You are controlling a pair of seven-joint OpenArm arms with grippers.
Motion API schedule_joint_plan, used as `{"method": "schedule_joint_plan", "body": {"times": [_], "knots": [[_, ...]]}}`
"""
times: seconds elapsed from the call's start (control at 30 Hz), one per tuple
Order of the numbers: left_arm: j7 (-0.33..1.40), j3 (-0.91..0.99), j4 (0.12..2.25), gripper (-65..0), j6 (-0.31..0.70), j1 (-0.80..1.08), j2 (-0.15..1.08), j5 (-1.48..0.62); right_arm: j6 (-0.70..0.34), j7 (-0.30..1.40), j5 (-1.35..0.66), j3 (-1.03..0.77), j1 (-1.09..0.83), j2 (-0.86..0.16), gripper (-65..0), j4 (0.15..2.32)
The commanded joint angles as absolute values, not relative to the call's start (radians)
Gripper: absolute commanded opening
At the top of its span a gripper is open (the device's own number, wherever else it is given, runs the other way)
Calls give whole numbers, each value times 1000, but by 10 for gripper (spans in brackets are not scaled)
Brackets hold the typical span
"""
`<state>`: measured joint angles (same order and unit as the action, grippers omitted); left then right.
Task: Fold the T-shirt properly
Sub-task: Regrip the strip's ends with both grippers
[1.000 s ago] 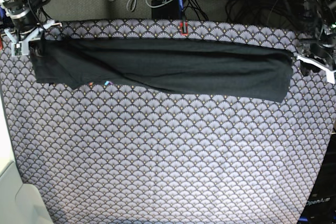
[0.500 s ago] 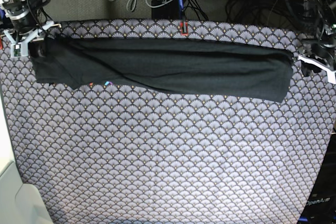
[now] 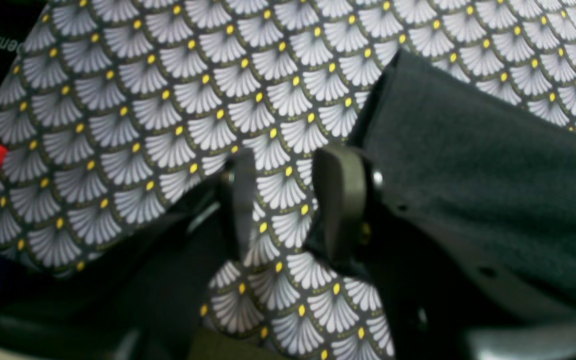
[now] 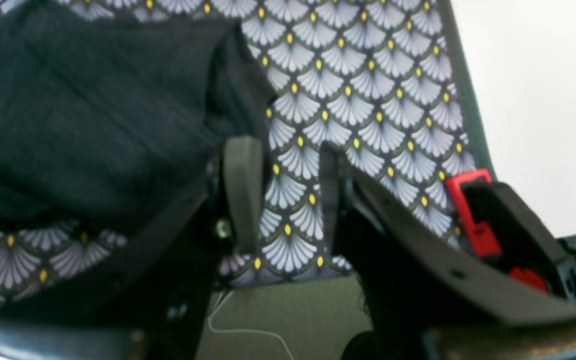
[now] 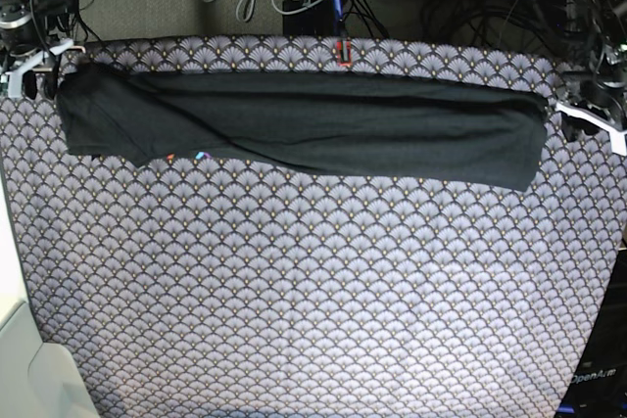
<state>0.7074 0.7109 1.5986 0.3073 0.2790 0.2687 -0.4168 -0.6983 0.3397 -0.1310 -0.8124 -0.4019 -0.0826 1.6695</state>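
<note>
Base view shows the black soft-fabric T-shirt [image 5: 304, 129] folded into a long band across the far part of the grey fan-scale patterned cloth [image 5: 313, 291] — a speck of coloured print at its near left edge. Both grippers, left [image 3: 288, 200] and right [image 4: 283, 195], stand spread — only cloth between the jaws, each just beside a shirt end.

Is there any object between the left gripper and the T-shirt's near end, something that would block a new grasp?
Nothing visible. The left gripper, jaws open, hovers over bare patterned cloth right beside the T-shirt edge.
</note>
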Motion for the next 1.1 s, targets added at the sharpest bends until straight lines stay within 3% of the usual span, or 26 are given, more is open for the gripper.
{"method": "schedule_joint_plan", "body": {"times": [0.0,0.2,0.3,0.7,1.07], "knots": [[688,719,1613,-419,306,260,288,-427,-698,312,-145,-803,-403,-84,-442,1702],[690,719,1612,-318,302,252,285,-427,-698,312,-143,-719,-444,-56,-443,1808],[690,716,1610,-296,302,236,285,-427,-698,312,-142,-668,-444,-59,-444,1813],[690,680,1504,-294,311,137,269,-429,-698,314,-139,-564,-380,-120,-444,1623],[690,605,1438,-294,311,88,236,-427,-698,314,-139,-561,-374,-134,-444,1607]]}}
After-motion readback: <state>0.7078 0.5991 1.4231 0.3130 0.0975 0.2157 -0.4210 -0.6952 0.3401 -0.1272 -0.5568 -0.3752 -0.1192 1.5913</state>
